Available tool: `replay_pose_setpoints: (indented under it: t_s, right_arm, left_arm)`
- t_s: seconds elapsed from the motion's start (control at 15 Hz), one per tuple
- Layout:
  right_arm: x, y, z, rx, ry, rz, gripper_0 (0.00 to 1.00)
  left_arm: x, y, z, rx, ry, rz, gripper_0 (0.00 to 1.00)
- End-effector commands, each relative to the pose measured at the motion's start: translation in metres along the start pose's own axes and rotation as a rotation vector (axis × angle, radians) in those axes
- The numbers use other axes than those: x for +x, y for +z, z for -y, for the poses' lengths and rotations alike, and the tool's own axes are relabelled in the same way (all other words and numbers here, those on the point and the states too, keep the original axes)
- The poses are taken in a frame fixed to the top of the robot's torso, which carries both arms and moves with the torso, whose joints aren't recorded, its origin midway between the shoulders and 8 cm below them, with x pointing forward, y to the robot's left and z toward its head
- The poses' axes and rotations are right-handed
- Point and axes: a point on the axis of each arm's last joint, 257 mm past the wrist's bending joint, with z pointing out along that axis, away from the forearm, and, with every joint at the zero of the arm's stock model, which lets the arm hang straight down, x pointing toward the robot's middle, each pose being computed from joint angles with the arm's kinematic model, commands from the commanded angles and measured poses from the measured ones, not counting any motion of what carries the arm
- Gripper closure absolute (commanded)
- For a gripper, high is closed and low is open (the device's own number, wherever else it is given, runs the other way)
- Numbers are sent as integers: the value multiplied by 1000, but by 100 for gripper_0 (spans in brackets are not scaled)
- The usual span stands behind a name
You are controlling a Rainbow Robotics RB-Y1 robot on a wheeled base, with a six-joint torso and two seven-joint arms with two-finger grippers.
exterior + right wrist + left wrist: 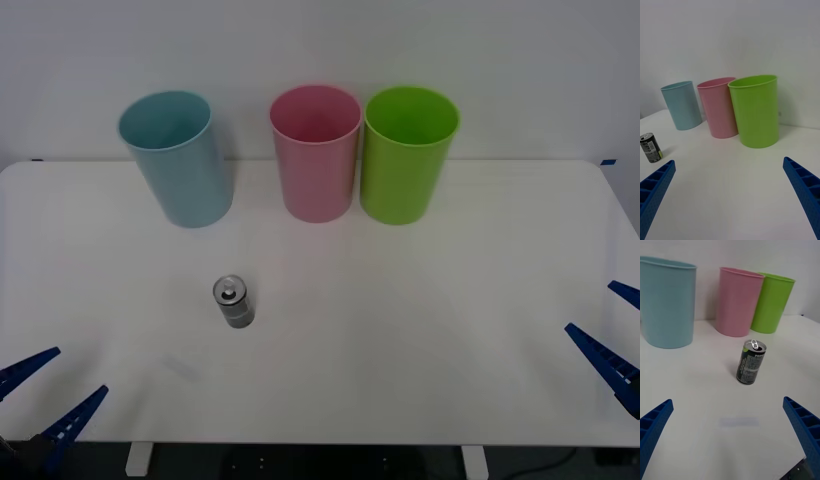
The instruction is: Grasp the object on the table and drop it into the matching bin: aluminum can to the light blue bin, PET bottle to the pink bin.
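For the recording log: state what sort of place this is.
Probably a lab test bench for waste sorting: a plain white table against a bare wall, a light blue bin, pink bin and lime green bin in a row, one aluminum can.

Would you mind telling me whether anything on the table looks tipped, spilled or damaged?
Nothing stands out: the can stands upright, the blue bin, pink bin and green bin too.

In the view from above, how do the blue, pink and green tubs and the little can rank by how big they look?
1. light blue bin, pink bin and lime green bin: they look about alike, so no ranking among them.
2. aluminum can: clearly smallest.
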Motion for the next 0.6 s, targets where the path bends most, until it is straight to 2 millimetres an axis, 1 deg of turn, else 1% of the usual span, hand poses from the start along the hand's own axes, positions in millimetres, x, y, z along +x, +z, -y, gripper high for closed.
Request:
replay_pose_setpoints:
  t_s: [0.07,0.2,0.4,0.6]
  right_arm:
    - [0,0,0,0,0,0,0]
    - [0,0,0,0,0,0,0]
    - [0,0,0,0,0,0,0]
    - [0,0,0,0,0,0,0]
  left_arm:
    - [7,6,2,7,28,-4,0]
    - [13,16,5,24,60,-30,0]
    - [24,41,9,55,104,-36,0]
    - [38,67,7,77,115,-20,0]
